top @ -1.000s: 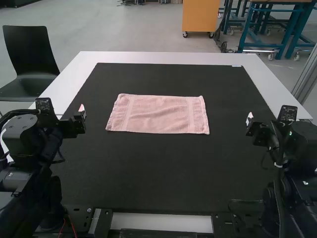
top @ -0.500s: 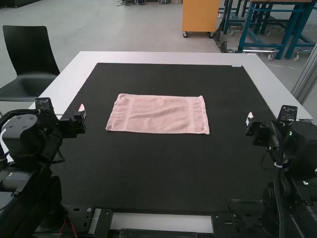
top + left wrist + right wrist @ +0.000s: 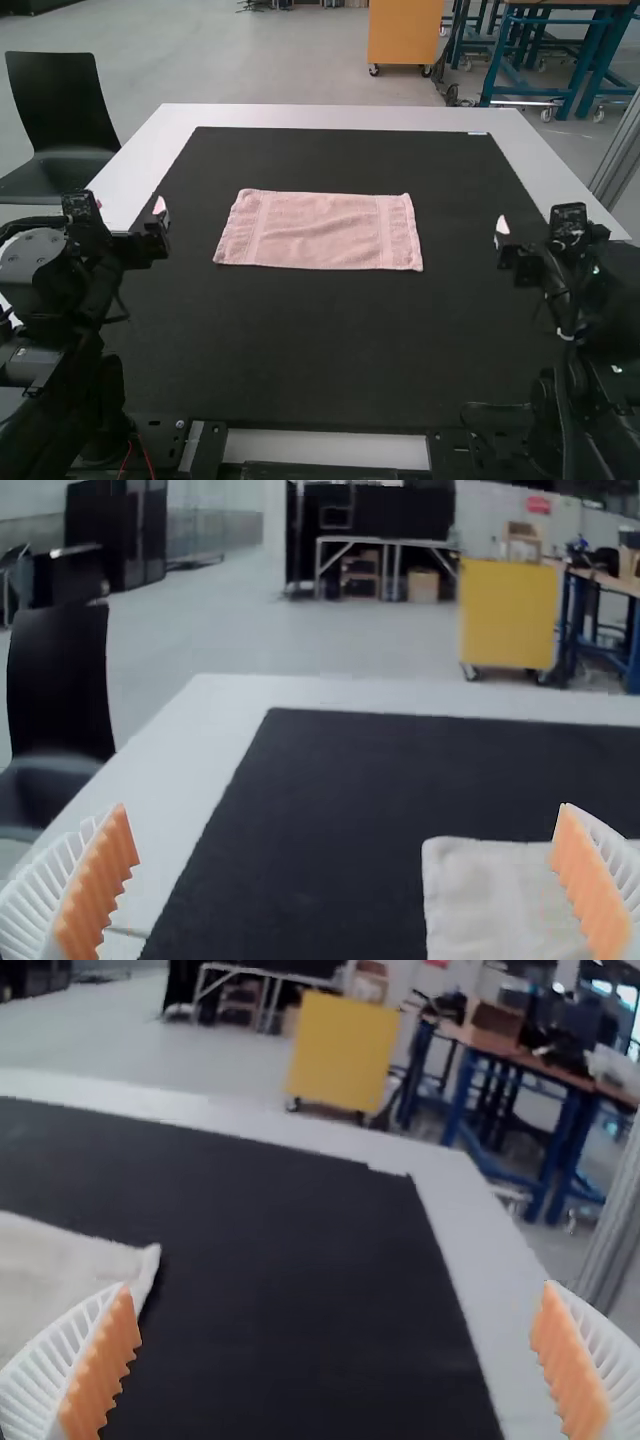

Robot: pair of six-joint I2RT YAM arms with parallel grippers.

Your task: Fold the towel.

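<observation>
Pink towel (image 3: 318, 230) lies flat, cropped in both wrist views; left gripper (image 3: 161, 214) and right gripper (image 3: 503, 234) flank it, jaws wide.

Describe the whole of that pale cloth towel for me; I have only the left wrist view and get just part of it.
Observer: The pink rectangular terry towel lies flat, its whole outline wider from side to side than it is deep.
Operator: Report on the right arm's white ribbed pincer.
Observer: It is wide open.
Operator: Place it against the towel.
Observer: In the high view it is off beyond the towel's right-hand end, not touching the cloth.
</observation>
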